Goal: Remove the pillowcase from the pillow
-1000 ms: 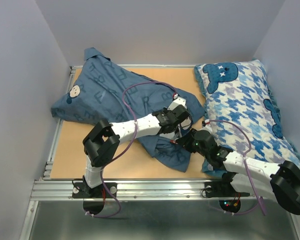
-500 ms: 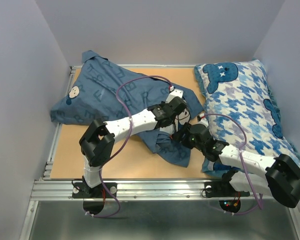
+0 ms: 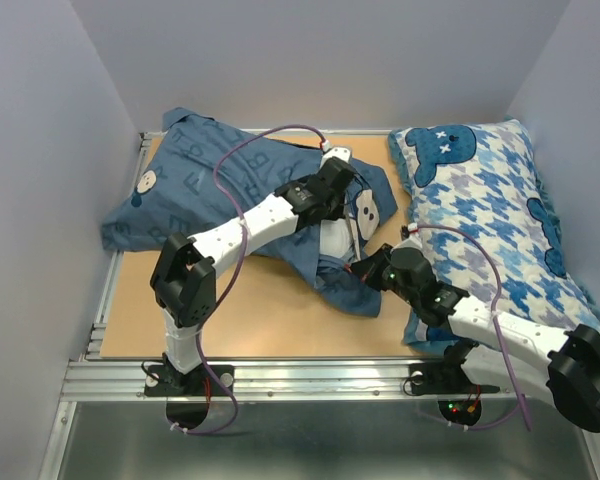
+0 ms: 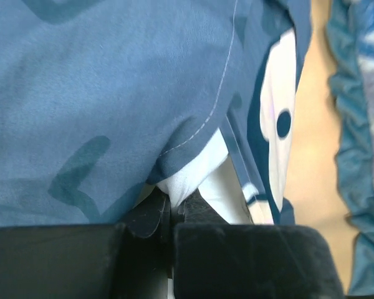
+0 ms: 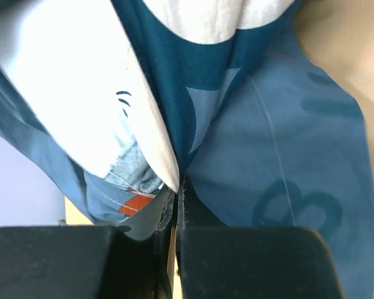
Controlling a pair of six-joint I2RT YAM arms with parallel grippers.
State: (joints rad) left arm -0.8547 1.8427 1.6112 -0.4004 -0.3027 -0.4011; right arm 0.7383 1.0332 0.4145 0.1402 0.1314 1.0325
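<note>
Both arms (image 3: 250,225) extended, left gripper (image 4: 171,208) pinching pillow (image 4: 194,169), right gripper (image 5: 177,194) pillowcase (image 5: 287,156)

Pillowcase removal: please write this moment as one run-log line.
left gripper: shut on pillow | right gripper: shut on pillowcase | stage: pillowcase not yet off

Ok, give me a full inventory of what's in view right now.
pillowcase: one, slate blue with letters and monkey faces, crumpled across left and middle.
pillow: one, white, mostly inside the pillowcase, a fold showing at its opening.
houndstooth pillow: one, blue and white, right side by the wall.
table: one, tan top, under everything.
left gripper: one, black, jaws shut on the pillow's white fold.
right gripper: one, black, jaws shut on the pillowcase hem.
</note>
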